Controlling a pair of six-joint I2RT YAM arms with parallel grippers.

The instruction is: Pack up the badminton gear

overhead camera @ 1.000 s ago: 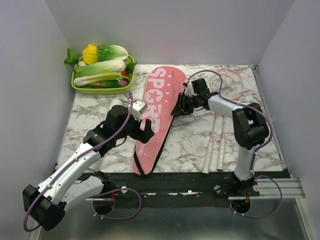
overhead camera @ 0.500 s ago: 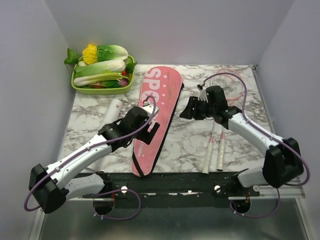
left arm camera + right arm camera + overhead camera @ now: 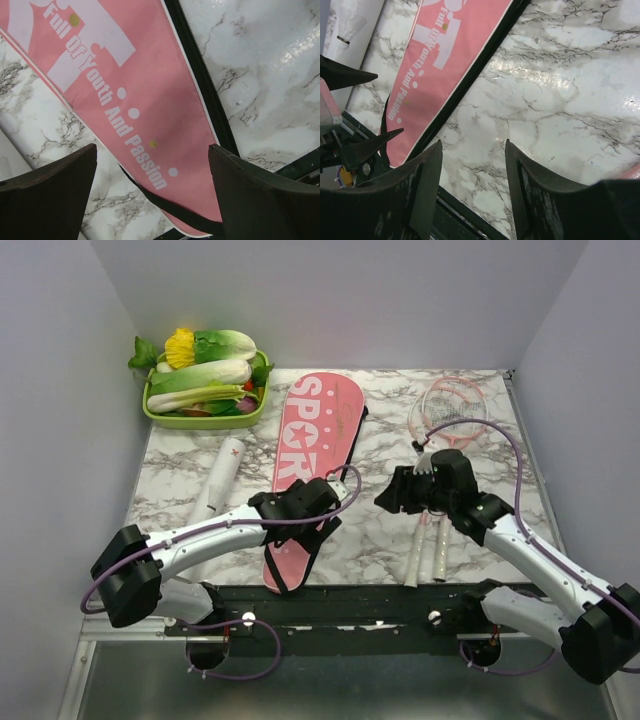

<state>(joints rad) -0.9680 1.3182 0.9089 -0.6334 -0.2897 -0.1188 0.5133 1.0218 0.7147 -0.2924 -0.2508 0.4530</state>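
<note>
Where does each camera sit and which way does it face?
Top external: high behind the robot, looking down on the marble table; the left arm and right arm show, the left gripper over the pink cover.
Left wrist: on the left arm, facing down at the cover's narrow end; its fingers frame the view.
Right wrist: on the right arm, facing down at bare marble beside the cover; the right gripper stands open.
Shared: both wrist views show the cover's "Youth And Passion" lettering.
</note>
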